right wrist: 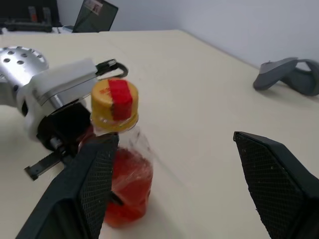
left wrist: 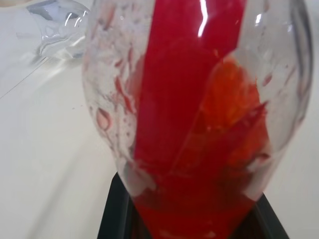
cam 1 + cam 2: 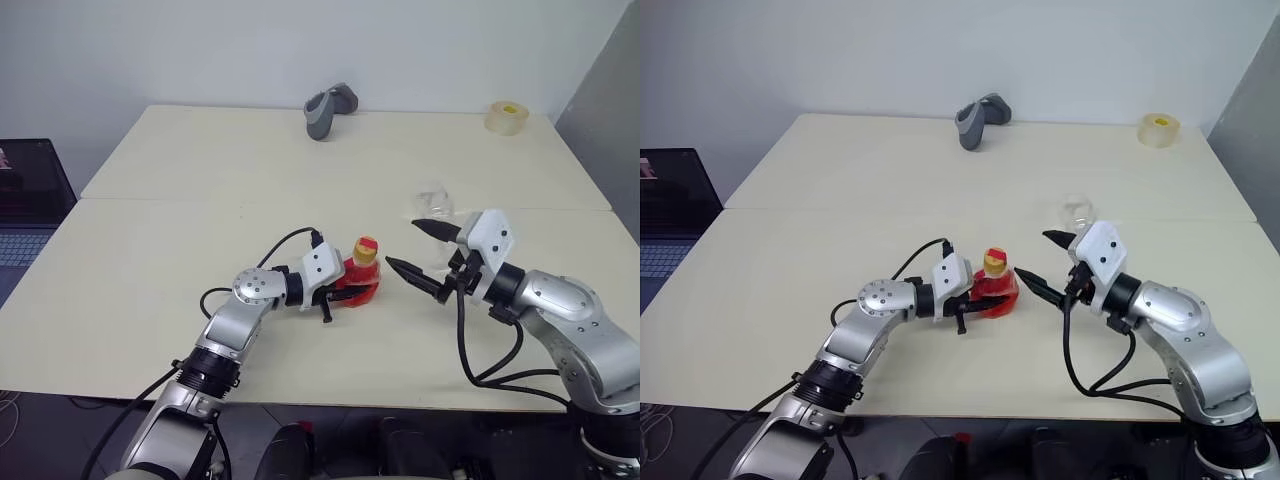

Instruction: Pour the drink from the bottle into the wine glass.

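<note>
Overhead, pale cream table (image 3: 200, 170) against white wall (image 3: 200, 50).

One small clear plastic bottle (image 3: 362, 281) with a yellow-and-red cap, holding bright red translucent liquid (image 1: 127, 191), is counted. One clear stemmed wine glass (image 3: 434, 202) is seen. One grey handheld controller (image 3: 328, 108) and one roll of yellowish translucent tape (image 3: 507, 115) are counted. Two cream rectangular tabletops (image 3: 200, 170) are set edge to edge. One open dark laptop (image 3: 25, 200) is seen beside them.
</note>
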### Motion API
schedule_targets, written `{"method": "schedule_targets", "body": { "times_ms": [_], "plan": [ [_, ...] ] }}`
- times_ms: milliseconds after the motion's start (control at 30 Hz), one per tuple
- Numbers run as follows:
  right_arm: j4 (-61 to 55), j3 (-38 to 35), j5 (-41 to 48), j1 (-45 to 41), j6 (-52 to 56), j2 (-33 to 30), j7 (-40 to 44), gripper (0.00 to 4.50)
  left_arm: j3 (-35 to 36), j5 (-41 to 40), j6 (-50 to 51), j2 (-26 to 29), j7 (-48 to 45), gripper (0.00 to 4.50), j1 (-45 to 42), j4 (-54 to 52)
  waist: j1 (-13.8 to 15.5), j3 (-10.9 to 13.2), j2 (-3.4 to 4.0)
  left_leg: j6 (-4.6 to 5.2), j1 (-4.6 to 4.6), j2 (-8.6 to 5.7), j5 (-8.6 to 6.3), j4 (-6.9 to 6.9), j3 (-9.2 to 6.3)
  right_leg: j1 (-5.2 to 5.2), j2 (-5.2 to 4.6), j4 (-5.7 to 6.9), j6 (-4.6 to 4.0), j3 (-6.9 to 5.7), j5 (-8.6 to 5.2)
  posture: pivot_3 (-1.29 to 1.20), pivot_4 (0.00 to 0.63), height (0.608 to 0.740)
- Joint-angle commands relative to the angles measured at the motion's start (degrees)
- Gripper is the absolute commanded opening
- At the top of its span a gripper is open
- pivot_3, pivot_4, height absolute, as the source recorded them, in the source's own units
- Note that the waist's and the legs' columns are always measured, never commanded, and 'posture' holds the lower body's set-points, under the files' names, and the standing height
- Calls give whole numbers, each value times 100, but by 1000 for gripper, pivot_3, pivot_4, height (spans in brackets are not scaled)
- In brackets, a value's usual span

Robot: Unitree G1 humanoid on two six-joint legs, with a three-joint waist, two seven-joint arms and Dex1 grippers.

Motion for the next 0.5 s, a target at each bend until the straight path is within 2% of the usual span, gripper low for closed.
{"method": "schedule_targets", "body": {
  "times_ms": [33, 133, 300, 500],
  "plan": [
    [-446, -290, 654, 36, 422, -76, 120, 3922, 24, 10, -69, 11, -18, 770, -60, -17, 0, 0, 0, 0, 0, 0, 0, 0, 0, 0, 0, 0, 0, 0, 0, 0, 150, 740],
    [-583, -257, 957, -148, 713, 119, -134, 3922, 21, 7, -66, 17, -19, 770, -54, -30, -4, 0, 0, 0, 1, 2, 0, -1, -1, 0, 0, 1, 0, 0, 0, 0, 150, 740],
    [-412, 170, 710, -457, 752, 493, -484, 3922, 19, 10, -52, 15, -7, 770, -45, -44, -3, 0, 0, 0, 0, 1, 0, 0, -2, 0, 1, 0, 0, -2, 0, 0, 150, 740],
    [-244, 550, 504, -659, 646, 711, -519, 3922, 24, 17, -51, 17, 2, 770, -46, -42, -3, 0, 0, 0, -1, 1, 0, 1, 0, -1, 0, -1, 0, 0, 0, 0, 150, 740]
  ]
}}
